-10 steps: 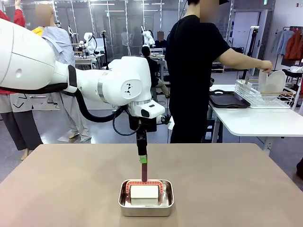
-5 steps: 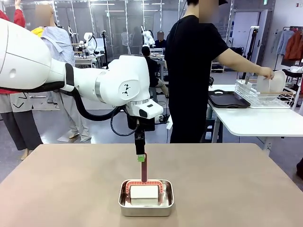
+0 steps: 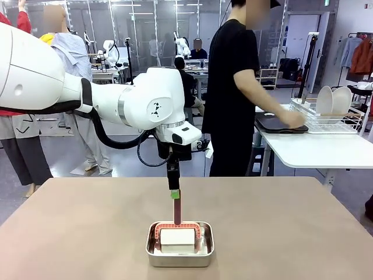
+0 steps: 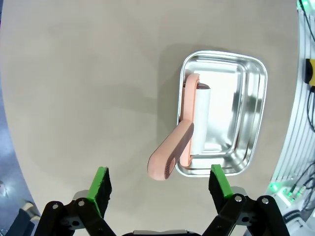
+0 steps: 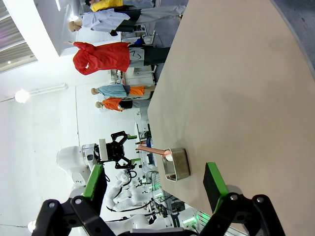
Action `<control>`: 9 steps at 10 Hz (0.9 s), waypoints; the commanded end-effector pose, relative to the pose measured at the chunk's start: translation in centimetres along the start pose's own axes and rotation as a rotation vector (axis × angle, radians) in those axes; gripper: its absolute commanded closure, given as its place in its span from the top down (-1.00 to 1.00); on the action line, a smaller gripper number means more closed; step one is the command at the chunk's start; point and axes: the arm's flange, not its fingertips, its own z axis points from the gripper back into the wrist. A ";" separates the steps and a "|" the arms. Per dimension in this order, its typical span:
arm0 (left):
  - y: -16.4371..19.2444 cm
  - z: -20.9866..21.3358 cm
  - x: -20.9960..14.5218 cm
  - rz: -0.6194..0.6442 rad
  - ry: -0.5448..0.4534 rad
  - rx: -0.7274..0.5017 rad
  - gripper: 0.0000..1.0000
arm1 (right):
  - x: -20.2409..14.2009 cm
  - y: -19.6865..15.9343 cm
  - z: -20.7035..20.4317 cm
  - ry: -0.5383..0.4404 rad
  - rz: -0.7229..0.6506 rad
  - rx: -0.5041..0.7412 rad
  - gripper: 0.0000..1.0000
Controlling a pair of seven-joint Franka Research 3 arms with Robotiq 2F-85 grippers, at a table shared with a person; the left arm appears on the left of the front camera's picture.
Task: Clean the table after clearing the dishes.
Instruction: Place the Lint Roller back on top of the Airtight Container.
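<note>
Near the middle of the table's (image 3: 87, 221) near edge, a steel pan (image 3: 179, 249) is sitting with a lint roller (image 3: 178, 235) lying in it, its pink handle (image 3: 176, 210) sticking up out of the pan. The left gripper (image 4: 160, 189) is hanging directly above that handle with its jaws spread wide and gripping nothing; in the wrist view the handle tip (image 4: 165, 167) is lying between the two green pads (image 4: 100, 183), slightly toward the pan's side. The right gripper (image 5: 155, 184) is also standing open and empty, looking along the bare tabletop from off to the side. The plates (image 3: 333, 100) are already standing in a rack (image 3: 315, 119) on the white side table (image 3: 326, 149), where a person's hand (image 3: 294, 119) is resting on a dark tray (image 3: 280, 123), so the tabletop seems ready for rolling.

The risk from here is likely the grasp: the handle is leaning, not upright, so a descent that is off-centre could be pushing it aside, tipping the roller or sliding the light pan toward the table's edge. A closure too high on the rounded tip could slip off.
</note>
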 end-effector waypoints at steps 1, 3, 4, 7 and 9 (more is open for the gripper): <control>0.0 0.0 0.0 0.000 0.000 0.000 1.00 | -0.2 0.1 0.3 0.010 0.009 0.002 1.00; 3.8 5.0 -3.8 0.128 -0.108 -0.075 1.00 | -0.2 0.1 0.3 0.010 0.009 0.002 1.00; 5.3 7.3 -7.3 0.253 -0.166 -0.132 1.00 | -0.2 0.1 0.3 0.010 0.009 0.002 1.00; 7.1 11.3 -25.4 0.738 -0.436 -0.374 1.00 | -0.2 0.1 0.3 0.010 0.009 0.002 1.00; 3.7 11.7 -39.7 0.971 -0.693 -0.380 1.00 | -0.2 0.1 0.3 0.010 0.009 0.002 1.00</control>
